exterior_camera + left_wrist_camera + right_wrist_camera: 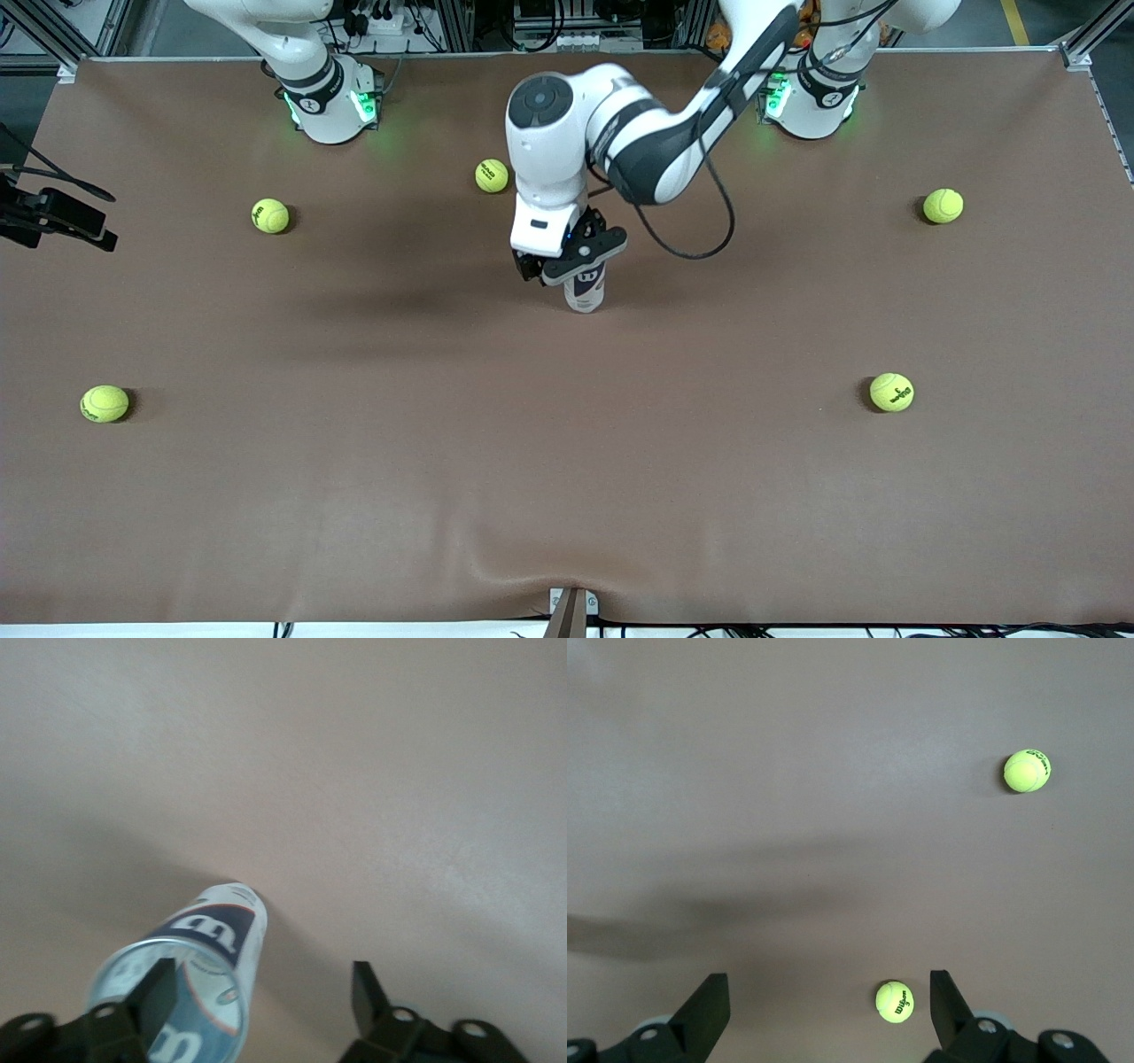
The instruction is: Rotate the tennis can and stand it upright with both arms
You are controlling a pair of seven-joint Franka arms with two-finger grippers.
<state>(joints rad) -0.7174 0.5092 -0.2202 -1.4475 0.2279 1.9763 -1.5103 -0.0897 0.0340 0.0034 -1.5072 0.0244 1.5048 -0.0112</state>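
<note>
The tennis can (585, 291) stands upright near the middle of the brown table (567, 461), its navy W label showing. My left gripper (574, 255) hangs right over its top, and the left arm reaches in from its base. In the left wrist view the can (213, 935) is seen from above, its rim under one finger (158, 997). The left gripper (261, 979) is open and holds nothing. My right gripper (828, 988) is open and empty, high over the table; it shows at the far left edge of the front view.
Several yellow-green tennis balls lie scattered: one (492, 175) near the bases, one (270, 215) and one (104, 403) toward the right arm's end, one (943, 206) and one (891, 392) toward the left arm's end. Two balls (895, 1001) (1028, 771) show below the right gripper.
</note>
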